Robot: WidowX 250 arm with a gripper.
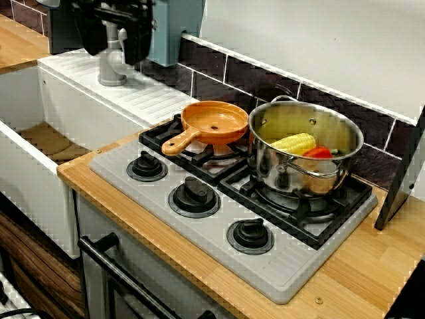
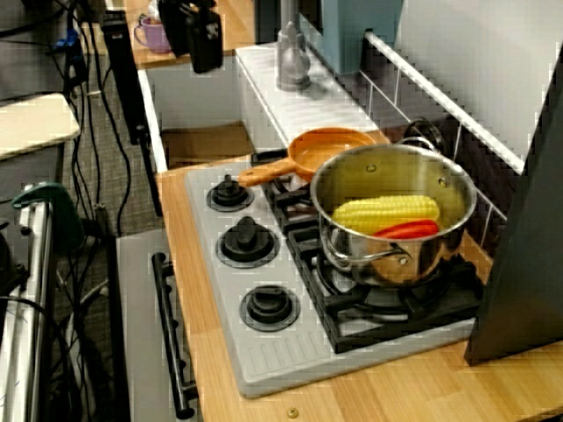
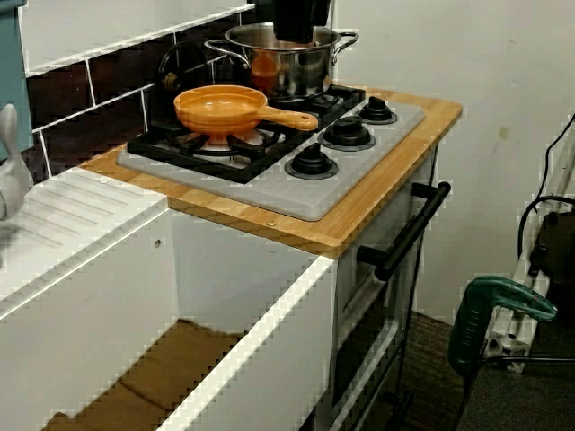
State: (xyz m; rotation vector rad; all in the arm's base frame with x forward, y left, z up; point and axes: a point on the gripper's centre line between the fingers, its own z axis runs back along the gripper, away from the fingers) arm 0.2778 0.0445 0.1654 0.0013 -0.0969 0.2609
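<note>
Three knobs (image 1: 194,193) front the stove (image 1: 285,272) on the bench (image 1: 358,266), where an empty orange pan (image 1: 214,121) sits on a burner beside a steel pot (image 1: 299,181) holding corn (image 1: 294,142) and a red vegetable (image 1: 317,152). The arm hangs high near the faucet (image 2: 292,61), well apart from the stove. Its dark fingers (image 2: 208,48) hold nothing that shows; whether they are apart or together, I cannot tell.

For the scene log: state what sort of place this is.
Probably a toy kitchen: a grey stove with black knobs, a steel pot holding corn, and a white sink beside it.
</note>
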